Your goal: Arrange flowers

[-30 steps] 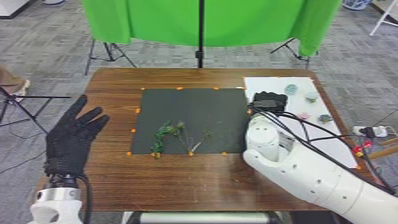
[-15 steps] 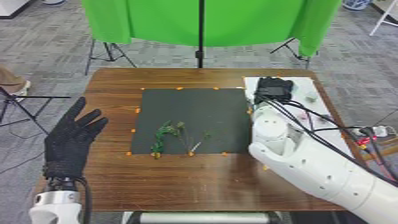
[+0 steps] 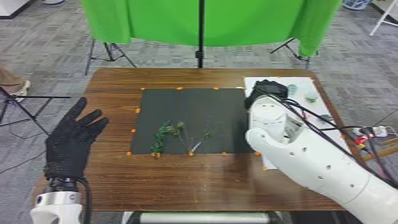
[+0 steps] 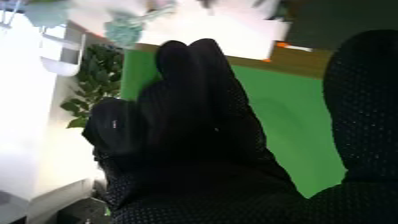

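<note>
While the left hand (image 3: 69, 145) is wide, the right hand (image 3: 264, 90), seemingly empty, hovers partly closed near the table's (image 3: 178, 182) far-right corner.

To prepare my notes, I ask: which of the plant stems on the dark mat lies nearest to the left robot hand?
The leafy green stem, leftmost on the dark mat, with denser leaves than the thin stems to its right.

A leafy green stem (image 3: 160, 142) and thin sprigs (image 3: 182, 131) lie close together on the dark mat (image 3: 195, 106); pale blue-green flowers (image 3: 311, 96) lie apart on the white sheet (image 3: 303, 82).
</note>
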You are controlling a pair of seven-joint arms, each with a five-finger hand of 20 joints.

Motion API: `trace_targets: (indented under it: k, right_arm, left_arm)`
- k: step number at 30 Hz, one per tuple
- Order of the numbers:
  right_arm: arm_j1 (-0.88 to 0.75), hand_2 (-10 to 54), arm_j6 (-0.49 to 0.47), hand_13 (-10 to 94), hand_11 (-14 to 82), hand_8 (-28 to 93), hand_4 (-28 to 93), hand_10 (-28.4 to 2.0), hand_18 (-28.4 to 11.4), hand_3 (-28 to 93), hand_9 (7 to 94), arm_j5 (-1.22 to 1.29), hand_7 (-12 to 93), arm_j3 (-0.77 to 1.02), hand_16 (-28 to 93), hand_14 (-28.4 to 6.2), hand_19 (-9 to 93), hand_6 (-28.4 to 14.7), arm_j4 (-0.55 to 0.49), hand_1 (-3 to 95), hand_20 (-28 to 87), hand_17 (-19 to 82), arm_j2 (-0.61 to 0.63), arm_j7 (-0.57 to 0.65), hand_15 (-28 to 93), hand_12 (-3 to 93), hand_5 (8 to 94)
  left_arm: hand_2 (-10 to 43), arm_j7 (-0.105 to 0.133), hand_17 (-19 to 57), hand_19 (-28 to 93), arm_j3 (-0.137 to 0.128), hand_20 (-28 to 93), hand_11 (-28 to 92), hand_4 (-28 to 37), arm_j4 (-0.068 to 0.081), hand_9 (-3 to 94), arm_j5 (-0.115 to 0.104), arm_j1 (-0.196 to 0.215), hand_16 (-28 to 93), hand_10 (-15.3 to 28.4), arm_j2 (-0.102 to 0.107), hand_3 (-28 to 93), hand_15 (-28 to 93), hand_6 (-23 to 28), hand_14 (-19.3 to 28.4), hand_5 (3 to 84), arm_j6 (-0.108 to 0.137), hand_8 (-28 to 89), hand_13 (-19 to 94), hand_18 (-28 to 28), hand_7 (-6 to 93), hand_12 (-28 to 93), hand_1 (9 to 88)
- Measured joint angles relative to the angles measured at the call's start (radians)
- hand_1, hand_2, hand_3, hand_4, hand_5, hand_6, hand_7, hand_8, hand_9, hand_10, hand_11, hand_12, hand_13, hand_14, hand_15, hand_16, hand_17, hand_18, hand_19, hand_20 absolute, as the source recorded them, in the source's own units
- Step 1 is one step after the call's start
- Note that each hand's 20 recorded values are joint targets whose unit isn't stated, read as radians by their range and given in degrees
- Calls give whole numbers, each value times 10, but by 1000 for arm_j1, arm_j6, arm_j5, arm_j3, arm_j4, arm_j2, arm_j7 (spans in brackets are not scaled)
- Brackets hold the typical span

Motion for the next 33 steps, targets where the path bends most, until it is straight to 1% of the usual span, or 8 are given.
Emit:
trace_targets:
  k: [5, 14, 18, 20, 21, 24, 28, 33]
  right_arm:
    - [-2, -93, 35, 651, 615, -102, -244, -264, -284, 671, 597, -3, 67, -11, 290, -198, 932, -204, 6, 317, 695, 458, -45, 15, 932, 221, 634]
    - [-13, -93, 16, 671, 606, -108, -245, -264, -284, 664, 616, 33, 71, 1, 285, -187, 932, -229, 68, 332, 700, 483, -119, 123, 932, 224, 633]
    - [-19, -95, 12, 690, 603, -110, -260, -239, -284, 686, 655, 35, 81, 1, 256, -168, 932, -187, 94, 370, 700, 480, -123, 125, 932, 222, 681]
    - [-19, -95, 16, 719, 601, -96, -276, -186, -284, 713, 716, 34, 111, -8, 204, -138, 932, -110, 108, 447, 688, 472, -119, 122, 929, 230, 763]
    - [-19, -95, 21, 734, 591, -24, -280, -165, -284, 677, 743, 30, 128, -18, 196, -125, 932, -84, 113, 498, 676, 468, -115, 117, 922, 245, 799]
    - [-9, -95, 43, 769, 556, 39, -282, -122, -277, 638, 810, -19, 160, -64, 196, -101, 932, -43, 118, 582, 650, 461, -93, 97, 897, 277, 880]
    - [-10, -95, 88, 789, 531, 73, -282, -117, -266, 677, 847, -60, 183, -93, 203, -84, 932, -38, 118, 590, 636, 453, -61, 32, 882, 276, 901]
    - [-35, -95, 129, 780, 550, 146, -283, -128, -263, 739, 840, -79, 204, -73, 219, -89, 932, -53, 95, 569, 658, 436, -23, -52, 891, 287, 891]
  left_arm:
    - [80, 0, -87, 488, 4, 248, 273, -210, 0, 335, 0, -1, -73, 199, 1, 745, 555, 73, 257, 332, 0, -90, 242, 235, 125, 136, 263]
    - [81, -7, -87, 488, 3, 247, 272, -210, 0, 337, 2, -5, -73, 200, -3, 745, 557, 75, 257, 334, -1, -90, 242, 235, 123, 134, 264]
    - [81, -16, -87, 488, 2, 247, 273, -210, 1, 337, 3, -12, -74, 200, -9, 744, 557, 75, 256, 334, -2, -90, 242, 235, 123, 134, 264]
    - [82, -19, -87, 488, 2, 247, 273, -210, 2, 337, 4, -16, -74, 200, -11, 744, 557, 75, 257, 334, -3, -90, 242, 235, 123, 134, 264]
    - [82, -19, -87, 488, 3, 247, 273, -210, 2, 337, 4, -18, -74, 200, -11, 744, 557, 75, 257, 334, -4, -90, 242, 235, 123, 134, 263]
    - [84, -21, -87, 488, 3, 247, 273, -210, 4, 337, 4, -24, -74, 200, -13, 743, 557, 75, 257, 334, -5, -90, 242, 235, 123, 134, 262]
    - [85, -22, -87, 488, 3, 247, 273, -212, 6, 338, 4, -30, -75, 200, -15, 743, 557, 76, 257, 334, -6, -90, 243, 235, 123, 134, 262]
    - [87, -23, -87, 488, 2, 248, 273, -213, 6, 338, 4, -31, -74, 200, -15, 742, 557, 76, 257, 334, -6, -89, 242, 235, 121, 134, 259]
